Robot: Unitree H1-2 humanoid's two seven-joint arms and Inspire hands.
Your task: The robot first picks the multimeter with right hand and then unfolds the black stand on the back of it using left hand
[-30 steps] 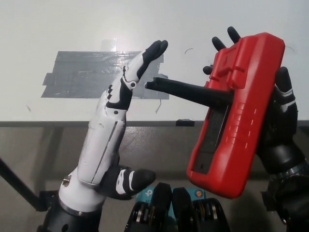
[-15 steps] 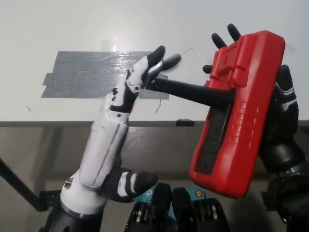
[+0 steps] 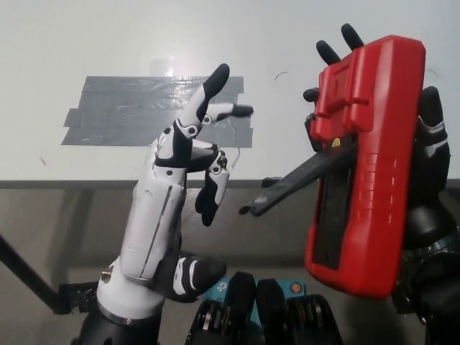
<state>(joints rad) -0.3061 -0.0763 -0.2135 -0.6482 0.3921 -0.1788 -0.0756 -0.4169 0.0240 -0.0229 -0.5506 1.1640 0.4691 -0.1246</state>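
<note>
- Right hand (image 3: 431, 180) grips the red multimeter (image 3: 366, 165) upright at right, back facing the camera; black stand (image 3: 295, 185) already swung out leftward
- Left hand (image 3: 190, 154) empty, fingers spread, just left of stand tip, apart from it
- Advice: keep the multimeter steady; push stand at tip until fully out

Multimeter (image 3: 366, 165) showing bright red all over, w/ black stand (image 3: 298, 183) sticking out. Left hand (image 3: 180, 187) gleaming white w/ black fingertips; right hand (image 3: 431, 180) reading black. Bench (image 3: 86, 36) looking plain white, wearing a silver-grey tape patch (image 3: 122, 111).
</note>
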